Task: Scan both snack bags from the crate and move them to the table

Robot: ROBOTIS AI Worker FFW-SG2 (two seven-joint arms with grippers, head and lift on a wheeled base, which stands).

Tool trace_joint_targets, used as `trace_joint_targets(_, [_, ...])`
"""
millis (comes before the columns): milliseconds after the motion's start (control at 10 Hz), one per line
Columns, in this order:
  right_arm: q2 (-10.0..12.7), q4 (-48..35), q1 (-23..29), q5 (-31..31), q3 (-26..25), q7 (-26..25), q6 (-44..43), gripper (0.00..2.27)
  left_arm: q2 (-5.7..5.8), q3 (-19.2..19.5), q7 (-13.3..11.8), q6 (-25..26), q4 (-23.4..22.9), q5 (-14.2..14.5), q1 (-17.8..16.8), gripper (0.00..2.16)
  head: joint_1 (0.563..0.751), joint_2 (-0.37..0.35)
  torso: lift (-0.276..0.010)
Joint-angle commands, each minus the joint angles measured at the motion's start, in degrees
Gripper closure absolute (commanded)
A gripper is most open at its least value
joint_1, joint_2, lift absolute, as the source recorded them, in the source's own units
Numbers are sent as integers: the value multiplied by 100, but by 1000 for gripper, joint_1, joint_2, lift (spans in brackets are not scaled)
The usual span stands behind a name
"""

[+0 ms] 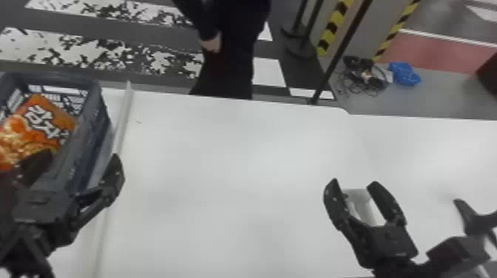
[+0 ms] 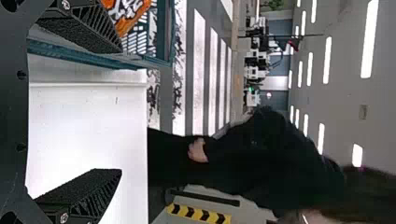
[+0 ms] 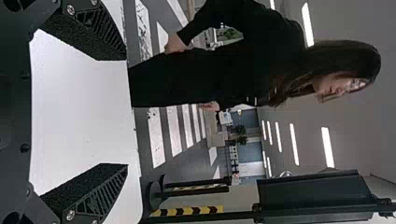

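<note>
An orange snack bag (image 1: 46,120) lies in the grey crate (image 1: 70,162) at the far left; I cannot tell whether a second bag is beneath it. My left gripper (image 1: 79,166) is open at the crate's near right side, one finger over the crate, the other outside its right wall. In the left wrist view, the bag (image 2: 126,16) is beyond one finger of the empty left gripper (image 2: 120,111). Over the white table (image 1: 229,166), toward the right, my right gripper (image 1: 355,185) stands open; in its wrist view the right gripper (image 3: 126,112) holds nothing.
A raised pale strip (image 1: 124,122) runs along the table beside the crate. At the right edge is a black device (image 1: 471,218), with a dark block (image 1: 458,251) near it. A pale grey shape (image 1: 360,205) shows between the right gripper's fingers.
</note>
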Motion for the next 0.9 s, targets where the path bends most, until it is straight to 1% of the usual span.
trace_joint_targets(0, [3,33,1,3,-43,0,0,113,-2,166,12,732,89,140,-579,80,695,-196,-87])
trace_joint_targets(200, [12,59,-7,3,-60,0,0,113,-2,465,12,1488,256,175,-1203,80,695,-170,-87])
trace_joint_targets(300, [12,68,-7,20,-60,0,0,113,-10,684,12,1559,327,236,-1432,80,695,-147,-87])
trace_joint_targets(500, [12,147,-51,29,-60,0,0,113,7,1071,-32,1963,520,219,-1889,80,695,-89,-87])
trace_joint_targets(600, [12,200,-60,20,-51,0,0,113,25,1203,-59,2227,731,210,-2135,80,695,-57,-87])
trace_joint_targets(700, [12,244,-69,29,-43,0,0,113,51,1291,-59,2244,1021,210,-2355,83,695,-41,-87])
trace_joint_targets(800, [12,252,-60,29,-43,0,-18,113,51,1317,-59,2262,1285,184,-2495,83,695,-13,-87])
